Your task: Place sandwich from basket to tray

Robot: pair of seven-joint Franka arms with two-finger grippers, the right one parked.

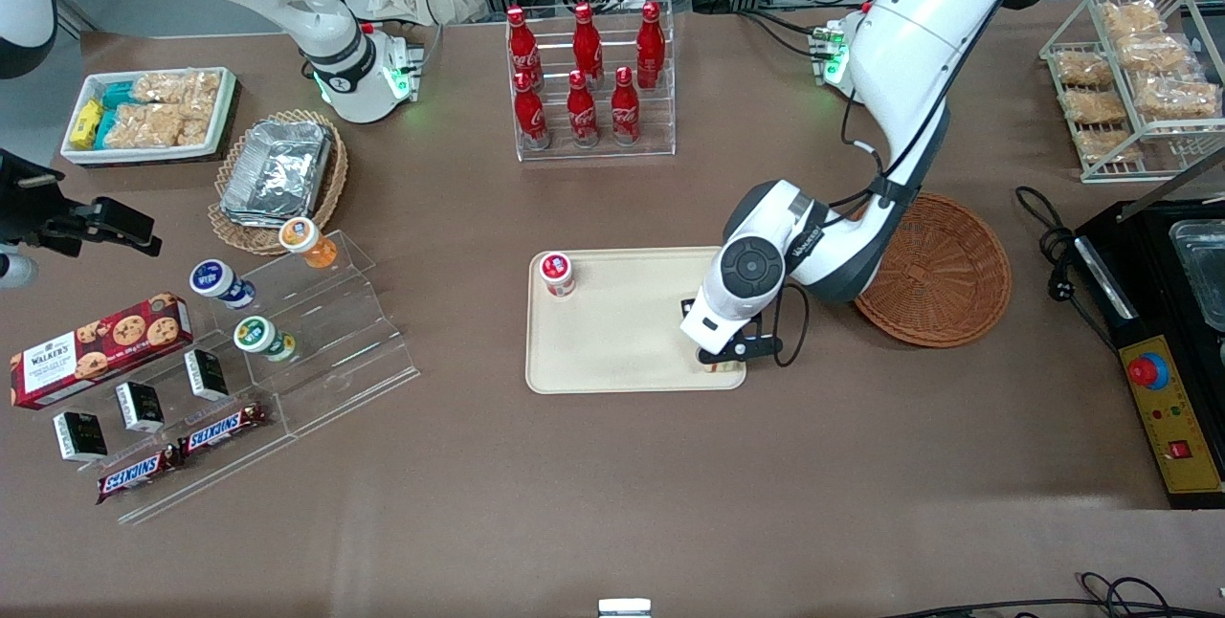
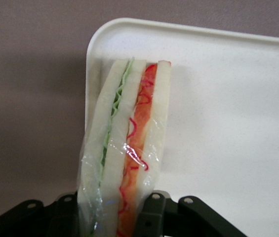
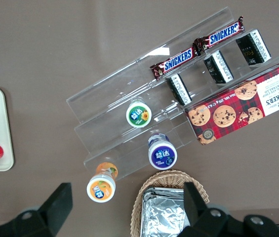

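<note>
Sandwich (image 2: 127,143) sits pinched in our gripper (image 1: 724,357) at the tray (image 1: 612,350) corner, roughly 4 o'clock, basket (image 1: 943,274) empty. We risk it tipping over the rim once released.

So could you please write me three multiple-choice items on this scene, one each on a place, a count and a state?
1. Where is the sandwich?
A. in the brown wicker basket
B. over a corner of the cream tray
C. on the bottle rack
2. How many red cola bottles stand in the rack?
A. four
B. six
C. eight
3. The gripper is:
A. shut on the sandwich
B. open and empty
C. holding a cup

B: the wrist view shows the tray corner under it. B: two rows of three. A: the jaws clamp the wrapped wedge.
</note>
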